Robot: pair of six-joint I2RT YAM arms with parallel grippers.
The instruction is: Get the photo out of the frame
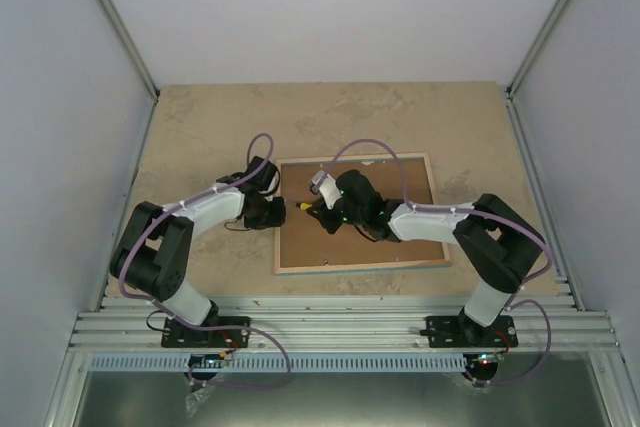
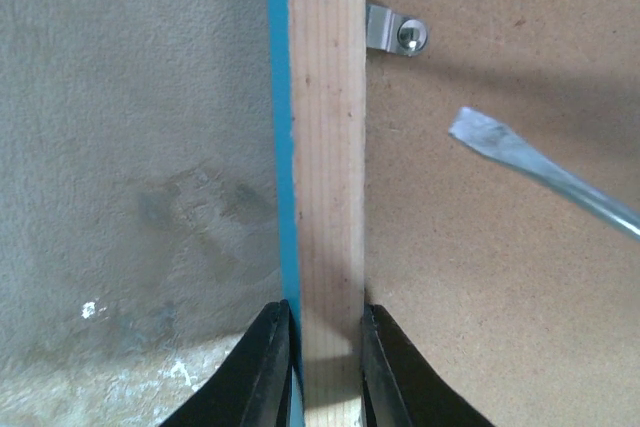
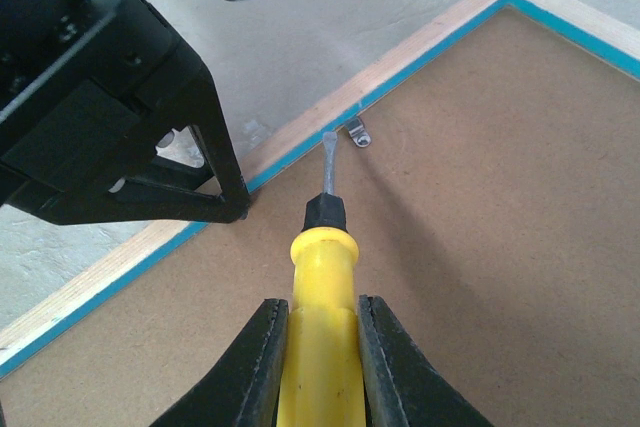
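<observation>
You're early: the frame [image 1: 330, 247] lies face-down at desk [image 1: 200, 137] centre; your left tool [image 2: 324, 319] clamps its nine-o'clock rail [image 2: 325, 147]; your right tool [image 3: 320, 309] grips the screwdriver [image 3: 322, 257] at a clip [image 3: 357, 133]; backing [image 2: 500, 297] on, photo unseen.

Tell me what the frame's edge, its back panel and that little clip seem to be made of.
Frame edge: pale bare wood, going by its fine straight grain; the outer side looks painted turquoise.
Back panel: brown matte pressed board, probably hardboard; it is evenly speckled, with no grain.
Clip: shiny grey metal, likely steel, catching the light.
</observation>
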